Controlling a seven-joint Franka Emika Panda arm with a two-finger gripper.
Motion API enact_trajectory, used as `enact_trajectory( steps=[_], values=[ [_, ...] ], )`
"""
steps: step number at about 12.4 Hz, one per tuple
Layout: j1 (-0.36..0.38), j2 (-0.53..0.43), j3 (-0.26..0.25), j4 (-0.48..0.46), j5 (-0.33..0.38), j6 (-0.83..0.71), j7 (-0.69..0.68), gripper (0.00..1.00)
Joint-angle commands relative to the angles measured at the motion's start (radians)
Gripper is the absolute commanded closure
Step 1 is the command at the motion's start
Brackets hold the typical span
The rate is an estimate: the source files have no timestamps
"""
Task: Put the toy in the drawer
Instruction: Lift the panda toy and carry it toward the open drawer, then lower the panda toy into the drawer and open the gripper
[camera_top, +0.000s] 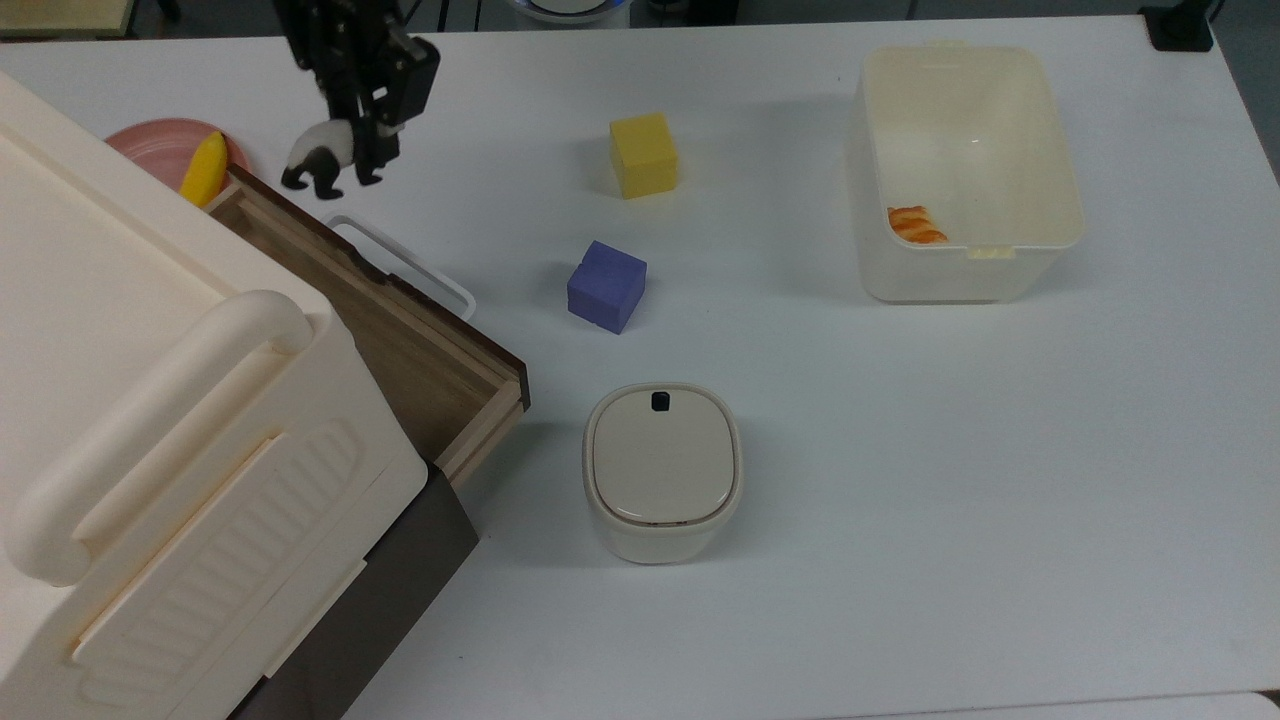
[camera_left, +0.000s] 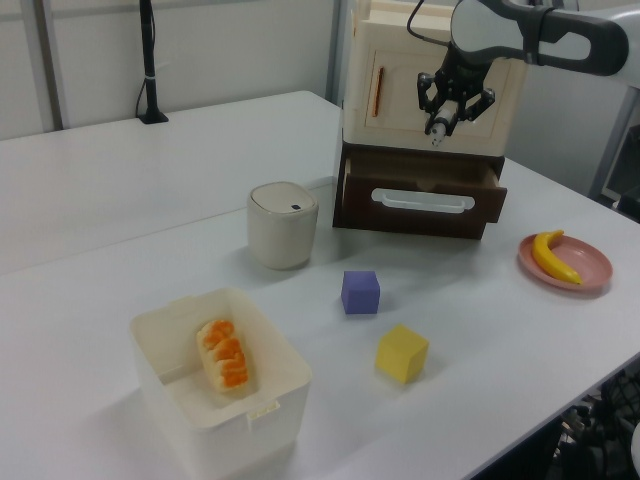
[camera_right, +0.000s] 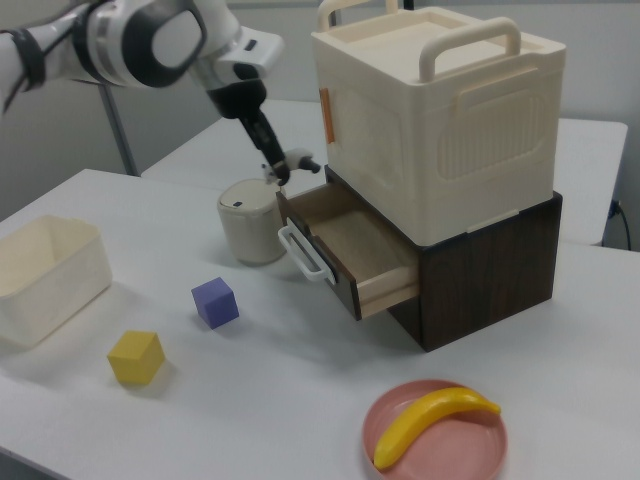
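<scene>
Gripper (camera_top: 352, 140) is clamped on the toy (camera_top: 318, 160), holding it in the air just beyond the outer corner of the open drawer (camera_right: 350, 245), above the table (camera_top: 900, 450). Cabinet (camera_right: 440, 110) sits on a dark base, with the drawer pulled out beneath it. Bin (camera_top: 965, 165) holds an orange item. Lidded container (camera_top: 662, 470) stands near the drawer. Plate (camera_right: 435, 440) carries a banana (camera_right: 432, 420). Yellow cube (camera_top: 643, 154) and purple cube (camera_top: 606, 285) rest apart on the table.
</scene>
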Motion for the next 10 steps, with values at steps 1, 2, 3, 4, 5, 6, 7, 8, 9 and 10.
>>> enact_trajectory(
  steps=[1,2,3,4,5,6,7,8,9,10],
  values=[
    [-0.029,0.106,-0.008,0.016,0.003,0.115,-0.089,1.00],
    [-0.030,0.123,-0.008,0.016,-0.003,0.140,-0.104,1.00],
    [-0.032,0.155,-0.008,0.017,-0.017,0.161,-0.125,1.00],
    [-0.032,0.179,-0.008,0.020,-0.019,0.178,-0.127,1.00],
    [-0.032,0.194,-0.008,0.038,-0.020,0.194,-0.129,1.00],
    [-0.034,0.214,-0.008,0.046,-0.028,0.197,-0.129,1.00],
    [-0.034,0.225,-0.008,0.052,-0.046,0.200,-0.133,1.00],
    [-0.034,0.234,-0.008,0.052,-0.054,0.200,-0.136,1.00],
    [-0.034,0.237,-0.008,0.052,-0.055,0.200,-0.141,1.00],
    [-0.035,0.237,-0.008,0.052,-0.054,0.200,-0.151,1.00]
  ],
)
